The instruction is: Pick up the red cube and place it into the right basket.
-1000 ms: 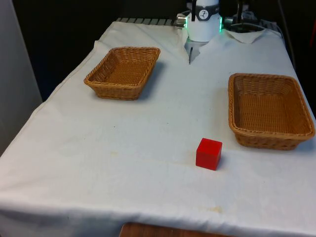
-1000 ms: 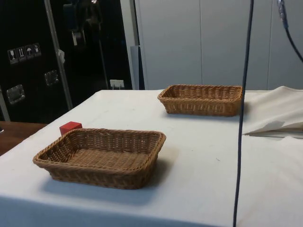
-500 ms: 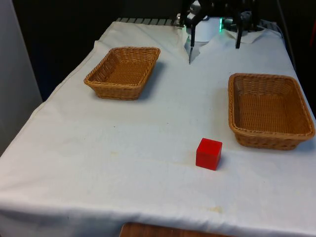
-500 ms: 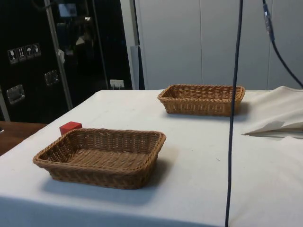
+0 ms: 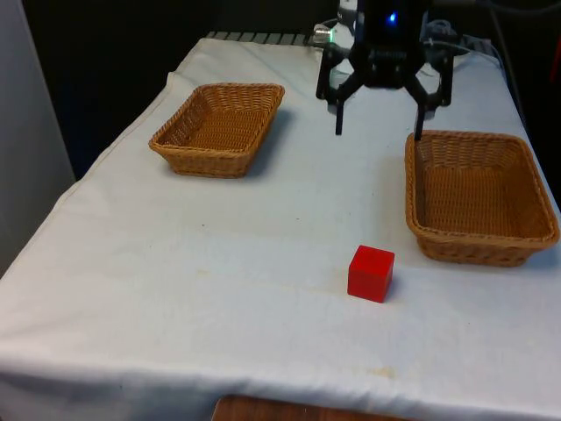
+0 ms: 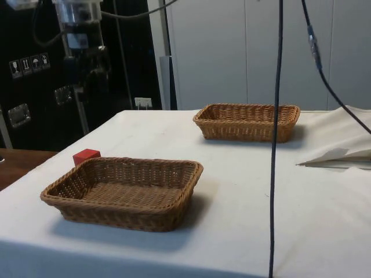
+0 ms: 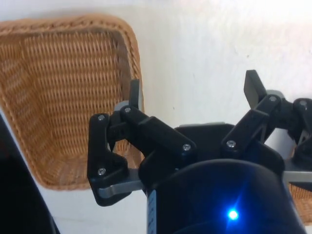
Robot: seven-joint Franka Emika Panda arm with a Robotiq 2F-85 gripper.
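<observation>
Gripper high at the far end, cube near the front edge — approach not yet closed.

In the front view you have the gripper [image 5: 379,133] hanging above the cloth with its two fingers spread wide and nothing between them. The cube [image 5: 371,274] sits on the table [image 5: 219,263], well apart from the gripper, at about 6 o'clock from it in that view, so your coming move is judged to be a long reach toward the front edge plus a descent. The right basket [image 5: 480,195] lies at about 1 o'clock from the cube, near it but not touching. The left basket [image 5: 219,128] is at about 10 o'clock, well apart. In the side view the cube [image 6: 86,156] shows just behind the nearer basket [image 6: 123,191].
</observation>
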